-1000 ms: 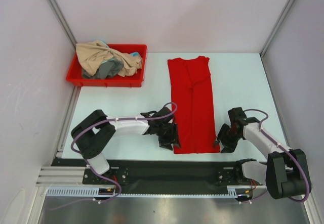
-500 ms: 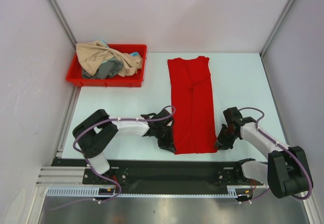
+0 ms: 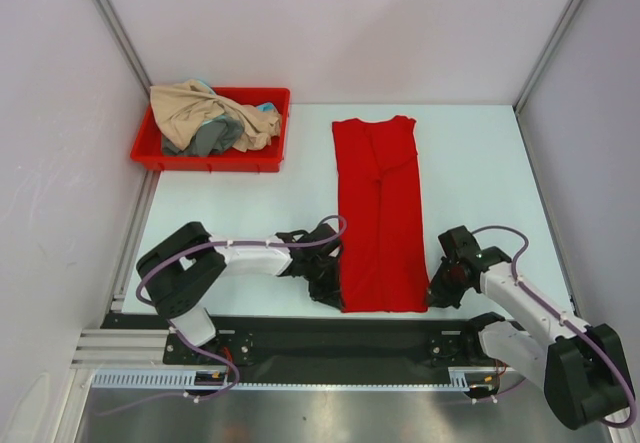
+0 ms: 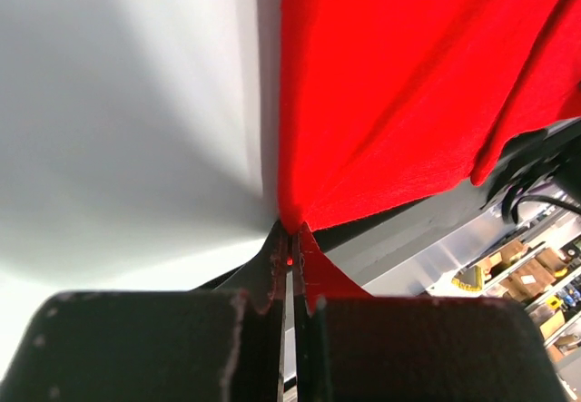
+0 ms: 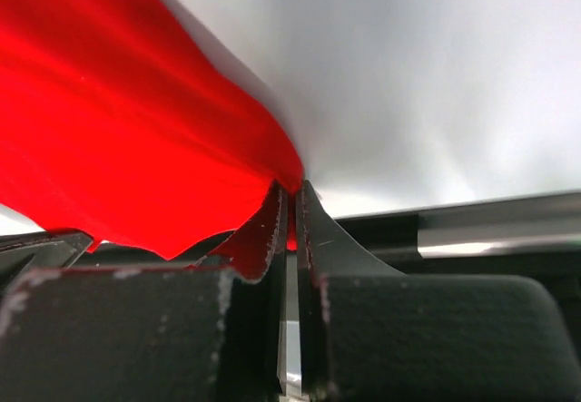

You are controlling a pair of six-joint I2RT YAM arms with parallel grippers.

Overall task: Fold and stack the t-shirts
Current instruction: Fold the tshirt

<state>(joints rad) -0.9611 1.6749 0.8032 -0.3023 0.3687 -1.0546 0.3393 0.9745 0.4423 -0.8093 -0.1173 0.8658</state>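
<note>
Red t-shirt [image 3: 378, 213] lengthwise on tabletop [image 3: 470, 173], left claw [image 3: 334, 296] pinching its near-left corner, right claw [image 3: 432, 298] pinching its near-right corner

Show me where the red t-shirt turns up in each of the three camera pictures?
Top external: the red t-shirt lies as a long folded strip mid-table, right of the red tray.
Left wrist: it fills the upper right, its corner pinched in the left gripper.
Right wrist: it fills the upper left, its corner pinched in the right gripper.
Shared landmark: the pale table.
</note>
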